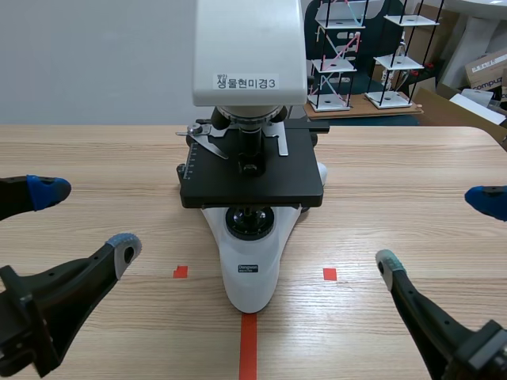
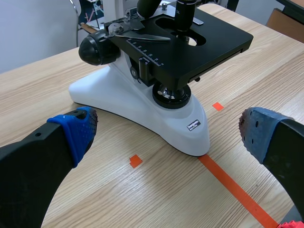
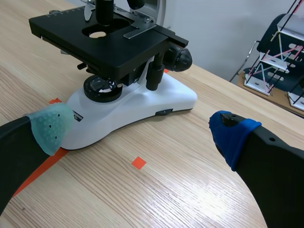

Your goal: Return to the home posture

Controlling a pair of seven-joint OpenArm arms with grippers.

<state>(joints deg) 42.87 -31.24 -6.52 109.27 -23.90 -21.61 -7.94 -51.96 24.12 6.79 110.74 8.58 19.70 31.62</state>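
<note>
A white microscope with a black stage stands in the middle of the wooden table. My left gripper hangs low at the left, open, with nothing between its fingers. My right gripper hangs low at the right, also open and empty. In the left wrist view the microscope is ahead of the open gripper, its base between and beyond the pads. In the right wrist view the microscope lies ahead of the open gripper.
Small orange-red squares and a tape line mark the table in front of the microscope. Behind the table stand white-shelved frame models, a dark chair and cardboard boxes.
</note>
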